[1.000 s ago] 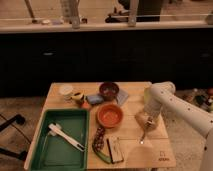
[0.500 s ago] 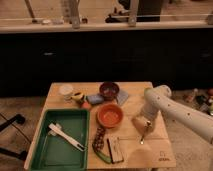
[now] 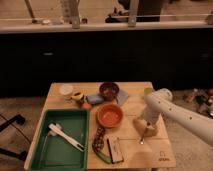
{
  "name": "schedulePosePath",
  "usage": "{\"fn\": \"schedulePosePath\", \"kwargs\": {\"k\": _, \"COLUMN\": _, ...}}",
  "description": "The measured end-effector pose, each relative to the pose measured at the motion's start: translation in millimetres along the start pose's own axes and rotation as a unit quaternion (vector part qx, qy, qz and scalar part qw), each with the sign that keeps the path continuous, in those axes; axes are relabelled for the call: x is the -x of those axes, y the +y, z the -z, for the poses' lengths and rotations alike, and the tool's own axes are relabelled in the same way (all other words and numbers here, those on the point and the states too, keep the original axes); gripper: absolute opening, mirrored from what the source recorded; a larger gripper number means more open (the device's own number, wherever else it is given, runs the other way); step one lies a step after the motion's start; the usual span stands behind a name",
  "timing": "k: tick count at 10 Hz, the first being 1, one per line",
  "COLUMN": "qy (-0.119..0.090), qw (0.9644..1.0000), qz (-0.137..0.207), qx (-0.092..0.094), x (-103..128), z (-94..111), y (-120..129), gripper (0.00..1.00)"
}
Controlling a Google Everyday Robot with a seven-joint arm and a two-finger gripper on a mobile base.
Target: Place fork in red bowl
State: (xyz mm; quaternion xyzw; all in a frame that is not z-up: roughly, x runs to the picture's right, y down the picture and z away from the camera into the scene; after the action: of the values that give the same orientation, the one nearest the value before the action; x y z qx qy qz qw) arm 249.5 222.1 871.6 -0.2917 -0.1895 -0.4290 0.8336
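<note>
**Fork pickup: handling notes before transfer to red bowl**

Wooden table in front of dark cabinets, lit warm and dim.

Nearest edge: pale flat packet and a strip-shaped item beside it, identity unclear. Left: green tray holding white utensil; not the target.

Right of centre: fork, slim, silvery, lying flat on the wood, directly below gripper. Gripper down at the table, at or just above the fork's upper end. Opening and hold: cannot tell.

Handling judgement: light, rigid, smooth metal, low profile. Likely to slide or pivot if pinched off-centre. Best taken across the handle near mid-length, jaws square to it.

Middle: red bowl, left of the fork, near, apart, appears empty.

Further back: darker bowl, small cup, assorted small items.
</note>
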Motion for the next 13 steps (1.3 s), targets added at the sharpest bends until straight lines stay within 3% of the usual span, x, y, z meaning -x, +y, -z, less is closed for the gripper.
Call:
{"fn": "schedulePosePath", "kwargs": {"k": 8, "qy": 0.0, "qw": 1.0, "qz": -0.005, "qx": 0.002, "x": -1, "z": 12, "y": 6, "gripper": 0.03}}
{"fn": "schedulePosePath", "kwargs": {"k": 11, "qy": -0.001, "qw": 1.0, "qz": -0.002, "qx": 0.001, "x": 0, "z": 15, "y": 4, "gripper": 0.0}}
{"fn": "schedulePosePath", "kwargs": {"k": 13, "qy": -0.004, "qw": 0.9995, "qz": -0.03, "qx": -0.001, "x": -2, "z": 15, "y": 2, "gripper": 0.0}}
